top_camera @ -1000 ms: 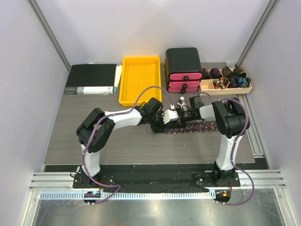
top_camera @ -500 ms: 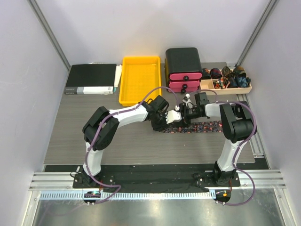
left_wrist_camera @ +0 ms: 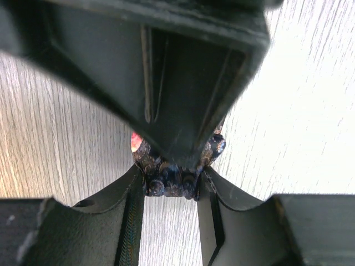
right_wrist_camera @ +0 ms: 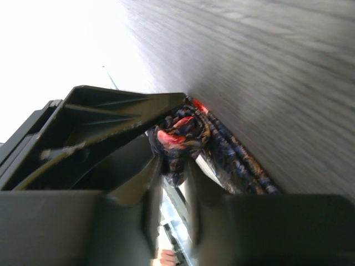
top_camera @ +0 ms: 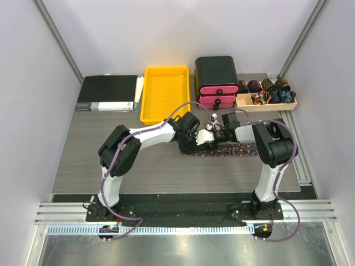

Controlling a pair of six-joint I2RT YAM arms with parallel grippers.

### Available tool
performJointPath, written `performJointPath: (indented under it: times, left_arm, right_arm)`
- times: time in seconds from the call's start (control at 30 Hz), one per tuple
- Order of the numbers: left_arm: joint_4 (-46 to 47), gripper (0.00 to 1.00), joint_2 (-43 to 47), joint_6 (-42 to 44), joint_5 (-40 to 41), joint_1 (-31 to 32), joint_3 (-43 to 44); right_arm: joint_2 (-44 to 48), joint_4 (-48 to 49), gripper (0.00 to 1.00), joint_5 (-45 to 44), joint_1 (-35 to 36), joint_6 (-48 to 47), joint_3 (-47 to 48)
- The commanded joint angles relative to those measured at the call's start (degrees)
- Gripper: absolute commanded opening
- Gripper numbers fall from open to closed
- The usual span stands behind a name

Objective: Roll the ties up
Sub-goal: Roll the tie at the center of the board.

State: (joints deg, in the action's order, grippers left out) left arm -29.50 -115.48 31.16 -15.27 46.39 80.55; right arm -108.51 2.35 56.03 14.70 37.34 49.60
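Observation:
A dark speckled tie [top_camera: 239,148] lies flat across the table's middle, its left end wound into a small roll [left_wrist_camera: 175,180]. My left gripper [top_camera: 201,138] is shut on that roll, with one finger [left_wrist_camera: 133,205] pressed on each side of it. From the right, my right gripper [top_camera: 214,135] meets it nose to nose. In the right wrist view the roll [right_wrist_camera: 180,136] shows red patches and sits pinched at my right gripper [right_wrist_camera: 173,163] tips. The unrolled length [right_wrist_camera: 238,160] trails away along the table.
At the back stand a black binder [top_camera: 108,93], a yellow tray [top_camera: 165,94], and a black box with pink drawers [top_camera: 216,80]. A wooden tray [top_camera: 266,102] at the back right holds several rolled ties. The arms' bases are at the near edge.
The grippers have shifted slightly closer together with the roll between them. The right gripper loosened, then closed again on the roll. The left grip stayed the same.

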Motion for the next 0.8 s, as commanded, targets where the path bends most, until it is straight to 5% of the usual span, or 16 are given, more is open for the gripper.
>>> performJointPath:
  times: [0.0,0.07,0.27,0.4,0.67,0.77]
  left_arm:
    - [-5.4,0.34,-2.6,0.8,3.5,-0.3,-0.7]
    - [-5.0,0.36,-2.0,0.6,3.2,-0.4,-1.0]
    - [-0.7,0.65,6.0,-2.4,-3.5,-2.9,-4.8]
    - [3.6,1.0,15.5,-4.3,-9.0,-6.2,-9.1]
    - [19.0,1.0,34.9,-13.2,-9.6,-9.1,-19.7]
    - [22.1,1.0,39.2,-9.9,-14.9,-9.0,-24.5]
  right_arm:
    - [-1.4,3.5,0.15,-1.3,0.3,1.5,-0.2]
    - [-2.0,1.2,0.02,-2.3,0.3,-0.9,-0.1]
    - [-3.3,-2.0,0.01,-3.7,-0.7,-5.5,-0.7]
    - [-4.3,-4.1,0.01,-4.3,-1.2,-8.2,-0.5]
    - [-6.6,-7.7,0.01,-4.4,-1.4,-13.2,0.6]
    - [-7.9,-8.6,0.01,-4.2,-1.5,-14.2,1.3]
